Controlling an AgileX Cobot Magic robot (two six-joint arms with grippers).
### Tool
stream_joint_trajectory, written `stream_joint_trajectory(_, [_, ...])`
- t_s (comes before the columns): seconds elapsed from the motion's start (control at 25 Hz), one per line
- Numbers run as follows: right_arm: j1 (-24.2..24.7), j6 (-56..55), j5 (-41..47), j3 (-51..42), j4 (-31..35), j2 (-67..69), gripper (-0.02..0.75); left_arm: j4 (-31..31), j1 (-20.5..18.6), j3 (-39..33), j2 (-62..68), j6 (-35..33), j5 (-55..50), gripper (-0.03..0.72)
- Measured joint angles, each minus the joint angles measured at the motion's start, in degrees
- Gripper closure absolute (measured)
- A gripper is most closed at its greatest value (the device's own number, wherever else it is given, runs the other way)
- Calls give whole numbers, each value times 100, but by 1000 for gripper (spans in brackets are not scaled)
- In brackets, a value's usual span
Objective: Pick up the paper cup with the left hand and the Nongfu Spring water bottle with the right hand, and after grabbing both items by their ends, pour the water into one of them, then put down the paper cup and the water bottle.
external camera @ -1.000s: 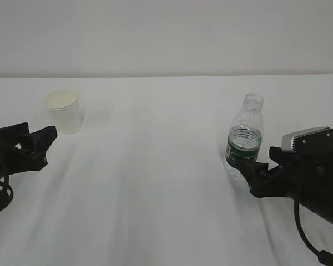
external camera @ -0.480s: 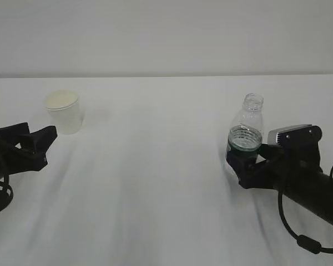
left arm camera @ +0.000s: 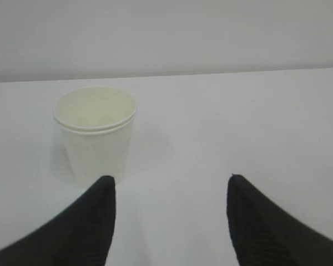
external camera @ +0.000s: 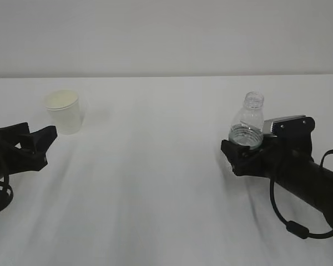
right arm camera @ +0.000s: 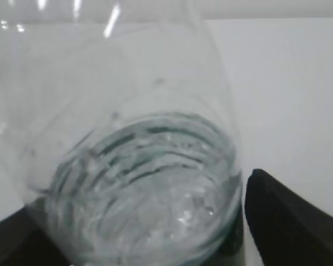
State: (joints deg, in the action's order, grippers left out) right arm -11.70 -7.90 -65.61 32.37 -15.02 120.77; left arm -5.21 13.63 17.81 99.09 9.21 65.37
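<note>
Exterior view: right hand [external camera: 245, 158] open, straddling the water bottle [external camera: 247, 124] — thin, crushable (nearly empty); grip low. Left hand [left arm camera: 169, 213] open.

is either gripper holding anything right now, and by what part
Nothing is held. The right gripper stands open around the clear ribbed plastic bottle's lower body; the left gripper is open, short of the white paper cup.

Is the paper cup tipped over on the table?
No, the paper cup stands upright on the table, its open rim facing up.
</note>
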Motion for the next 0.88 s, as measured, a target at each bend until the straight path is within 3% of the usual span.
stream_joint_trajectory(0.88, [0,111,0,187,-6,0,76,-14,0,0,239,0,13,238])
